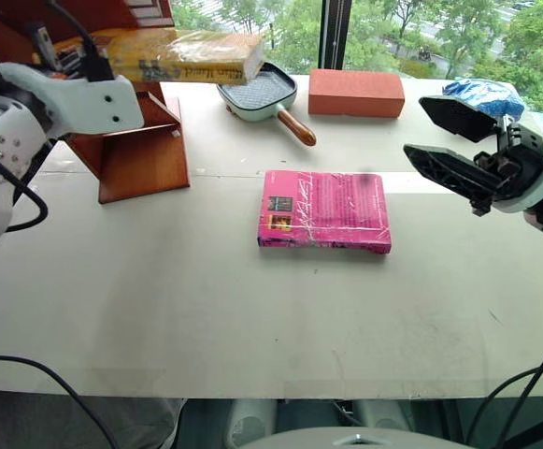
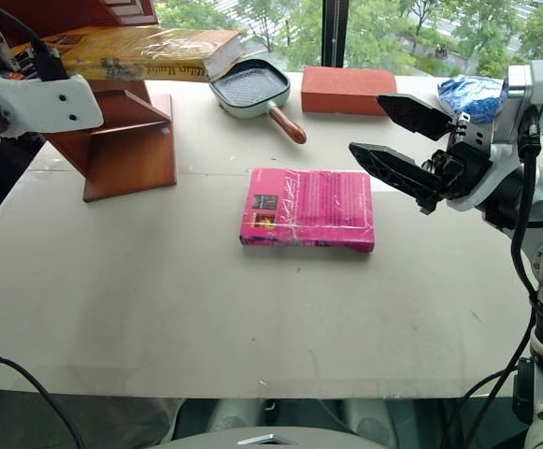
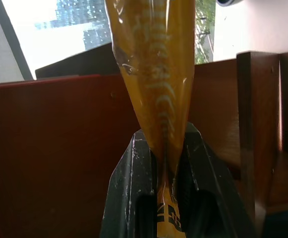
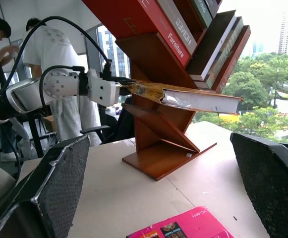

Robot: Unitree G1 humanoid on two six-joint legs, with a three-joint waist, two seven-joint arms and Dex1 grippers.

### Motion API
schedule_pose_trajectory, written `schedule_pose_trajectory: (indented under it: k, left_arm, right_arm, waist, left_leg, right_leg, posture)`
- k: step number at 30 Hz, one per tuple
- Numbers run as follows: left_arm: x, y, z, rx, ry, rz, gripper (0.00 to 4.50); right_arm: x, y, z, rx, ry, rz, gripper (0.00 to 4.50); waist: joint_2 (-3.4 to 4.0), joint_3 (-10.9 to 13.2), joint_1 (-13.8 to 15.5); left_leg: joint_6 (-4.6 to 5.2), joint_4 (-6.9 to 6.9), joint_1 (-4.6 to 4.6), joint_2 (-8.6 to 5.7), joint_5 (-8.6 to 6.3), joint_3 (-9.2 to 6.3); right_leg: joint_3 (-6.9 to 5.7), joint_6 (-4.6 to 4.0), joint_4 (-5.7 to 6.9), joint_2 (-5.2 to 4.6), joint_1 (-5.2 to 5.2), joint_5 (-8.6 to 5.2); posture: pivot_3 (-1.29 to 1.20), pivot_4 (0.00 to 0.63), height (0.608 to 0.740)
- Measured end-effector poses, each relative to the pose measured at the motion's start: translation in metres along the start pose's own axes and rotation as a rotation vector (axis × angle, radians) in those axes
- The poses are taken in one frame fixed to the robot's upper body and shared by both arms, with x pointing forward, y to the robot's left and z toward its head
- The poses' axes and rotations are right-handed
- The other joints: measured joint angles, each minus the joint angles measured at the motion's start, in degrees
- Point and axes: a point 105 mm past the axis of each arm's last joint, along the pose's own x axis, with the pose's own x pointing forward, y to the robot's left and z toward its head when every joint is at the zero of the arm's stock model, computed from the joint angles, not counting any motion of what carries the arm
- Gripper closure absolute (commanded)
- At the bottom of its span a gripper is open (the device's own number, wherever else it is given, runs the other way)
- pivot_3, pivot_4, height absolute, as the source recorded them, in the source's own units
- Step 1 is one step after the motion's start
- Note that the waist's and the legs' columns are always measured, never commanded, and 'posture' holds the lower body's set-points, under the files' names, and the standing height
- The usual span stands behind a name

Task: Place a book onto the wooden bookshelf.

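Table (image 1: 159,318): I see a pale tabletop running out to a window at the far edge.
Wooden bookshelf (image 1: 145,154): I see it at the far left of the table, reddish-brown slanted boards on a flat base; from the right wrist view other books lean in its upper slots.
Book (image 1: 192,56): I have it in the air, lying roughly flat in front of the shelf's boards, above the base, its pale page edges facing right.
Pink book (image 1: 325,211): I see it flat at mid-table, well apart from the shelf.
Red brick block (image 1: 356,93): far edge, just beside the pan (image 1: 260,93).
Left gripper (image 3: 164,163): my fingers are clamped on the yellow book's end, with the plastic wrap pinched between them.
Right gripper (image 2: 402,140): I hold it above the table's right side, fingers spread apart, nothing between them.
Blue bag (image 1: 484,95): crumpled, far right.
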Motion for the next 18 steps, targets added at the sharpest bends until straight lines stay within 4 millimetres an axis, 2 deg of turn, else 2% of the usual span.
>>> schedule_pose_trajectory:
  k: [5,12,18]
  left_arm:
    - [-0.001,-0.024,-0.025,-0.002,0.107,-0.097,4.49]
    - [-0.003,-0.025,-0.046,-0.019,0.209,-0.137,4.49]
    - [-0.002,-0.027,-0.050,-0.029,0.240,-0.163,4.49]
  right_arm:
    - [0.001,0.000,-0.001,0.009,-0.008,0.001,0.00]
    - [0.000,-0.002,-0.005,0.016,-0.009,-0.016,0.00]
    - [0.002,0.001,-0.004,0.009,-0.013,-0.015,0.00]
  waist:
    - [0.00,0.0,-0.2]
    - [-0.01,0.0,-0.1]
    - [-0.02,0.0,-0.2]
  left_leg:
    - [0.00,0.00,0.02,0.03,0.00,-0.01]
    - [0.00,0.05,0.06,0.02,0.00,0.00]
    - [0.00,0.07,0.14,0.02,0.00,-0.01]
  right_leg:
    - [0.00,-0.01,0.23,0.02,-0.10,-0.01]
    - [0.02,-0.01,0.48,0.02,-0.14,-0.01]
    - [0.03,-0.02,0.65,0.03,-0.14,-0.01]
  posture:
    - [0.00,0.150,0.740]
    - [0.00,0.150,0.740]
    - [0.00,0.150,0.740]
